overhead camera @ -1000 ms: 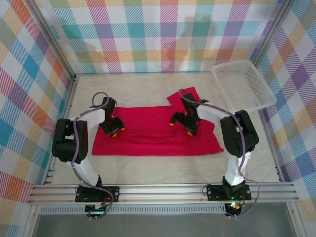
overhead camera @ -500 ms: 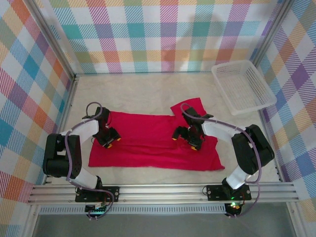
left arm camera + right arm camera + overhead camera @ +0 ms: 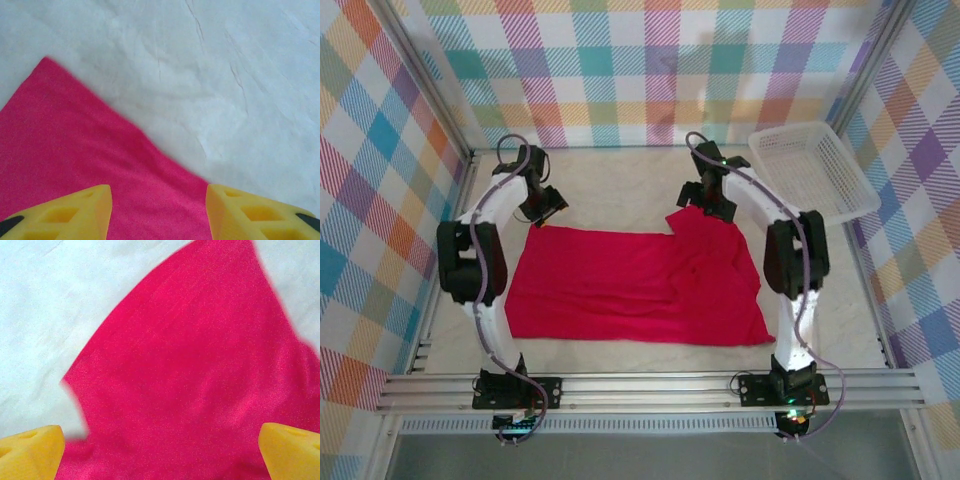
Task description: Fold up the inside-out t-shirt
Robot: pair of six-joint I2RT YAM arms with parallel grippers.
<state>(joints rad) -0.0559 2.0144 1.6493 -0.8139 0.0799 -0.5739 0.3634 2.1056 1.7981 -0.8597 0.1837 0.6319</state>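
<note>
Shows a plain crimson-red short-sleeved cloth t-shirt (image 3: 620, 290) spread on a pale marbled table top (image 3: 620, 185), long axis running left to right, parallel to the rail carrying the arm bases. Presents the left half smooth and flat and the right half rumpled, with a sleeve flap (image 3: 692, 218) jutting from the far right corner toward a white mesh plastic basket (image 3: 770, 180), well apart from it.

Places the left gripper (image 3: 545, 205) just over the far left corner of the garment and the right gripper (image 3: 715, 205) just over the jutting sleeve, with nearly all the cloth lying on the near side of both, toward the bases.

From the left wrist, shows yellow fingertips (image 3: 75, 212) moderately parted, the corner's edge passing flat beneath the gap, nothing pinched. From the right wrist, shows yellow fingertips (image 3: 30, 452) spread to the picture's sides, jaws at full width, the sleeve lying untouched below, nothing held.

Suggests, as a judgement only, a coming pinch at the two far corners, each by the arm on its own side, then a pull toward the bases across the short axis, creasing along the long one. Calls for extra care on the right, given the bunched layers beneath that hand.
</note>
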